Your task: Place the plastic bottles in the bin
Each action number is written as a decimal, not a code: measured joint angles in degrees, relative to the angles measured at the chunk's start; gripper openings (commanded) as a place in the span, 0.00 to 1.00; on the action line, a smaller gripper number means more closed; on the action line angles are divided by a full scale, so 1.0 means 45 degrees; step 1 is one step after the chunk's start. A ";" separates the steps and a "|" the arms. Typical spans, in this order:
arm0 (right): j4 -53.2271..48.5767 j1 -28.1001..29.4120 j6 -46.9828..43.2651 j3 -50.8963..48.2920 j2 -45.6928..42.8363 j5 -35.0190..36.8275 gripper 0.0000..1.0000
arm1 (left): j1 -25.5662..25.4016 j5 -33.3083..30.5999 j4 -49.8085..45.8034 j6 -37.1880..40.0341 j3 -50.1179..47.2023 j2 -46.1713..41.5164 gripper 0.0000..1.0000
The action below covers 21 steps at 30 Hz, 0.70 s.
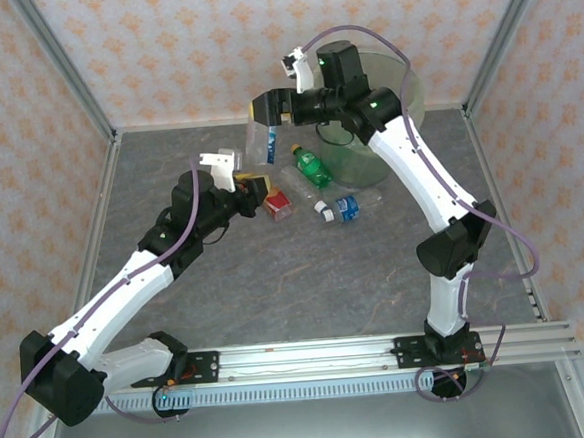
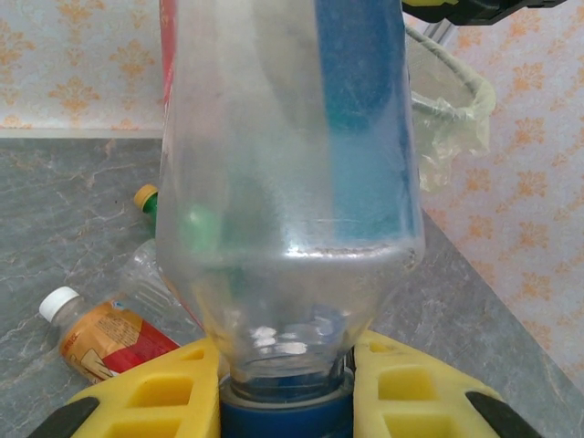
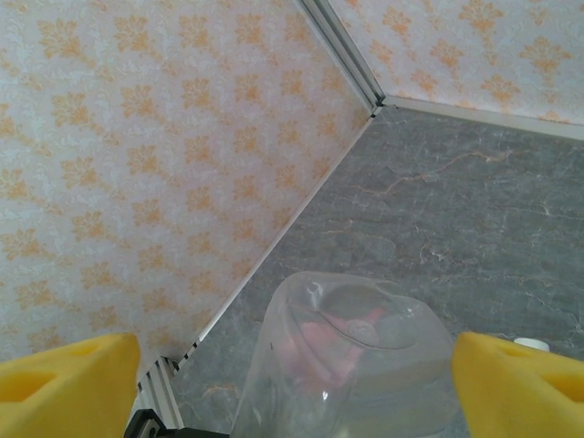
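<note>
My left gripper [image 1: 253, 189] is shut on the blue-capped neck of a clear plastic bottle [image 1: 264, 146] with a blue label and holds it base-up above the table. In the left wrist view the yellow pads [image 2: 137, 401] clamp the cap under the bottle [image 2: 287, 228]. My right gripper [image 1: 269, 108] is open, with a finger on either side of this bottle's base [image 3: 356, 365]. The translucent pale-green bin [image 1: 397, 121] stands at the back right, behind the right arm. On the table lie a green bottle [image 1: 310, 168], a blue-labelled bottle [image 1: 343, 207] and a red-labelled bottle [image 1: 279, 202].
In the left wrist view a white-capped bottle with an orange-red label [image 2: 100, 333] and a yellow-capped green bottle [image 2: 146, 196] lie left of the held one, and the bin's bag-lined rim [image 2: 447, 109] is at the right. Patterned walls close off the table's back and sides.
</note>
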 measured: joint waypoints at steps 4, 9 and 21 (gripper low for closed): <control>-0.0005 -0.0010 0.0053 -0.0141 0.0000 0.0180 0.90 | 0.0005 0.0000 -0.0228 0.0005 0.0102 0.0000 0.23; 0.0005 -0.0078 0.0423 -0.0369 0.0000 0.0549 0.90 | -0.0053 0.0049 -0.0078 0.0102 0.0466 -0.0078 0.23; 0.0500 -0.0321 0.0767 -0.0709 -0.0019 -0.0981 0.84 | -0.0083 0.0296 -0.0083 0.0097 0.0491 -0.0141 0.23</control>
